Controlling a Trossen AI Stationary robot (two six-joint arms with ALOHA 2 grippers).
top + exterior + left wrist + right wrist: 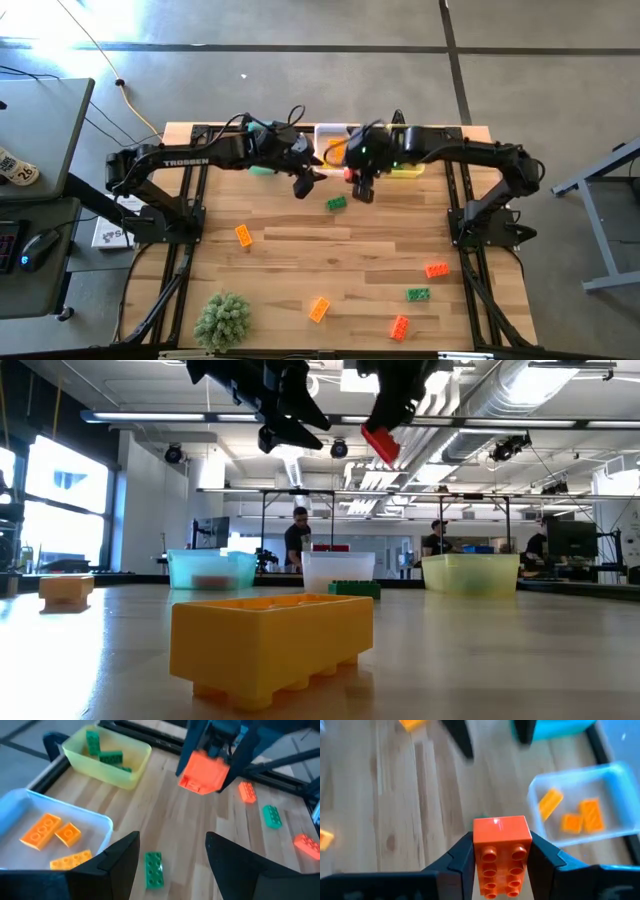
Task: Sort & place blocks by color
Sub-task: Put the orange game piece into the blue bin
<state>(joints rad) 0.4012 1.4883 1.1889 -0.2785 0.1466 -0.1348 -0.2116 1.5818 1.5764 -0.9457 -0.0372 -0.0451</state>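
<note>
Between right hand fingers, red-orange studded block, two-by-four.

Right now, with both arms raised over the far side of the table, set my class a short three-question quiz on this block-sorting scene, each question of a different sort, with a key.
1. True or false: the right gripper is shut on a red-orange studded plastic brick.
2. Which bin holds the green bricks?
A. the pale yellow plastic bin
B. the clear plastic bin
C. the teal plastic bin
3. Fill in: the left gripper is ____ and holds nothing, above a green studded brick lying on the wooden table.

Key: 1 true; 2 A; 3 open.
</note>
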